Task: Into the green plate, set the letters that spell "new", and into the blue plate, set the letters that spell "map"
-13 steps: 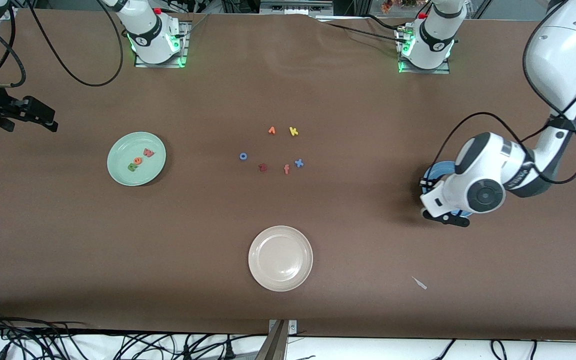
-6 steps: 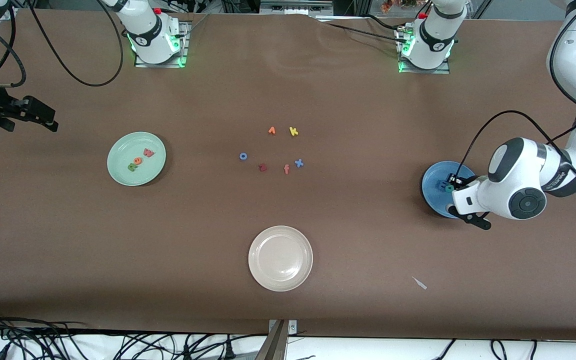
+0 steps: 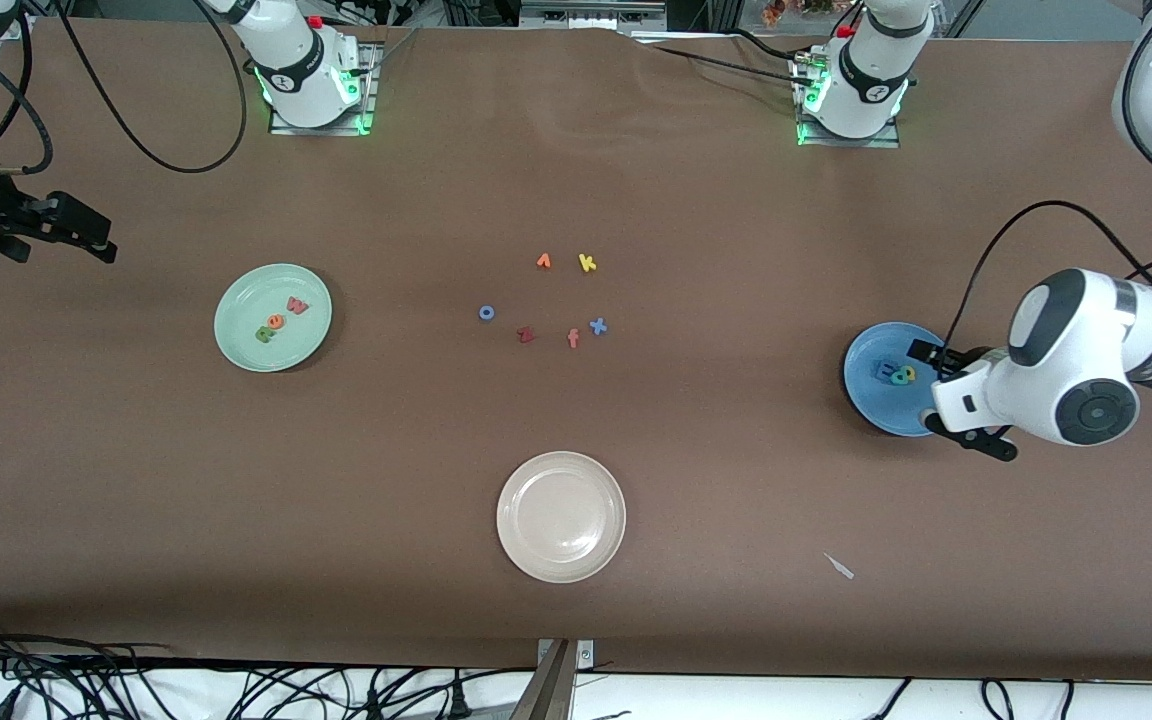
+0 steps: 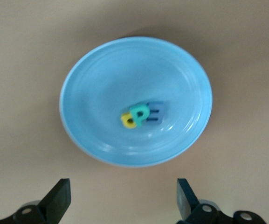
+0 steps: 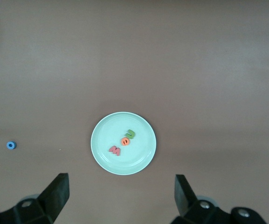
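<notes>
With n, e and w (image 3: 277, 320) lying in the green plate (image 3: 239, 347) and m, a, p (image 3: 898, 374) in the blue plate (image 3: 867, 400), both words look finished; left pincer (image 4: 123, 198) gapes empty over the blue plate, right pincer (image 5: 121, 194) waits open high at its worktop end.

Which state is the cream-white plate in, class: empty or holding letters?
Empty. The cream-white plate shows only bare surface in the front view; the loose letters lie on the table farther from the camera, none on it.
</notes>
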You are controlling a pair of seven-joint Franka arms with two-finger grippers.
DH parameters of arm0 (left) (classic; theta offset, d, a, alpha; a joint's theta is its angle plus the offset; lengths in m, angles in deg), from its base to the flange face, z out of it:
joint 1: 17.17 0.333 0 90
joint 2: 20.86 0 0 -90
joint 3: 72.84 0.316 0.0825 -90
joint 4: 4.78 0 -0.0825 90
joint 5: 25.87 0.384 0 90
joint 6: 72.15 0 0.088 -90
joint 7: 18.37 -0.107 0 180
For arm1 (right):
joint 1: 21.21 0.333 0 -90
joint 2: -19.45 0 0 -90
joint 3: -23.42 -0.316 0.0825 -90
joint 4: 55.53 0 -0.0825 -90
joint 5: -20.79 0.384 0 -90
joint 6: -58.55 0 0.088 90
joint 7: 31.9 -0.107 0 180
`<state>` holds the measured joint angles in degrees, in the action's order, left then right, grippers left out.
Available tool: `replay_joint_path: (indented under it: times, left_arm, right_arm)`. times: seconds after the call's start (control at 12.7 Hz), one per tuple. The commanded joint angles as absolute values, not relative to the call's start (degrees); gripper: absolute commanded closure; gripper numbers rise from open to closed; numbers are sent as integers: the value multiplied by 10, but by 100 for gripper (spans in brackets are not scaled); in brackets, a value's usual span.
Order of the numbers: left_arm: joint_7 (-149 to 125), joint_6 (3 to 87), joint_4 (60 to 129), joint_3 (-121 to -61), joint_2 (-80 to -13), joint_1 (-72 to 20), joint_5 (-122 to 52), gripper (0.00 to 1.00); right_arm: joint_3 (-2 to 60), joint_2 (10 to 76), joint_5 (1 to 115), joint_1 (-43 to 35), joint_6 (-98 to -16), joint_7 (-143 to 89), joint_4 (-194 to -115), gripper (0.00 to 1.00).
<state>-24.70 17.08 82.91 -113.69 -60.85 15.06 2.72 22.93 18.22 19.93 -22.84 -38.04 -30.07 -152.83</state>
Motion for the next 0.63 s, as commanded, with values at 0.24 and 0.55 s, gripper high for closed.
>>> replay_joint_path:
  times: [0.24, 0.55]
  left_arm:
    - [-247, 94, 757, -1149, -586, 189, -13, 0]
    - [-220, 67, 752, -1140, -537, 184, -29, 0]
  right_arm:
    - [228, 178, 206, -228, -379, -308, -1531, 0]
    - [228, 179, 206, -229, -378, -308, -1532, 0]
